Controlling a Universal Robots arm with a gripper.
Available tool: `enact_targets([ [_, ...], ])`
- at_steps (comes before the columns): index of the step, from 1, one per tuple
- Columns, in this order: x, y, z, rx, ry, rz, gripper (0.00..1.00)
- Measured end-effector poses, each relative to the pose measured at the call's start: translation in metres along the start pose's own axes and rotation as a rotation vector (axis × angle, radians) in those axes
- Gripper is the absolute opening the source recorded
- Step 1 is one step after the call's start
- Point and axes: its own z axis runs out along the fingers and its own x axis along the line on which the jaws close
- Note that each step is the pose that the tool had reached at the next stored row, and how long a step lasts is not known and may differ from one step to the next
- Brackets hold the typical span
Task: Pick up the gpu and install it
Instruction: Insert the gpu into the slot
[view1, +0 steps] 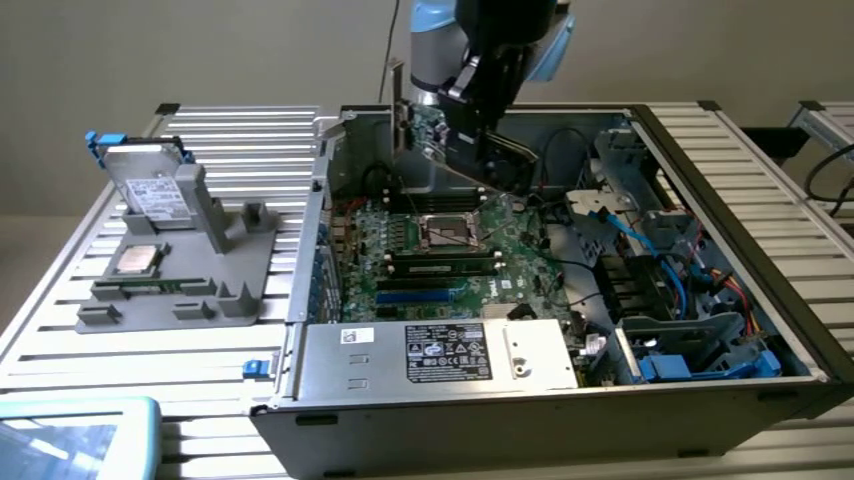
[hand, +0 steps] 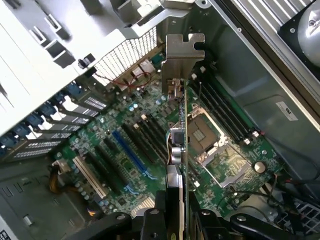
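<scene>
On the exterior view's left, a grey holder (view1: 200, 290) sits on the slatted worktop (view1: 54, 330). It carries a drive (view1: 150, 190), a chip (view1: 139, 258) and a memory stick (view1: 140, 287), and no card stands in it.

In the middle is the open case (view1: 534, 420) with the motherboard (view1: 441, 250) exposed. The arm reaches over its far end, and the end effector (view1: 483, 115) is clenched on the gpu (view1: 447, 140). The card hangs tilted above the board, near the CPU socket (view1: 441, 228).

The wrist view shows the gpu (hand: 182, 60) edge-on, with the fingers (hand: 160, 215) pinching its near edge and the metal bracket pointing toward the case's rear wall. The blue slot (hand: 127, 150) lies off to one side of the card and has nothing in it.

On the exterior view's right are cables and drive bays (view1: 694, 340).

By my reading the pickup is done. The card is above the case and in no slot, so the aligning and seating are left.
</scene>
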Motion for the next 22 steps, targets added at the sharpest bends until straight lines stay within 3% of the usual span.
enact_targets([
  [5,0.0,-0.0001,0.0003,0.006,-0.0127,-0.074,0.27],
  [9,0.0,-0.0001,0.001,0.0062,-0.0197,-0.137,0.27],
  [15,0.0,-0.0001,0.0021,0.0021,-0.0213,-0.247,0.27],
  [22,0.0,-0.0002,0.0037,-0.003,-0.0178,-0.373,0.27],
])
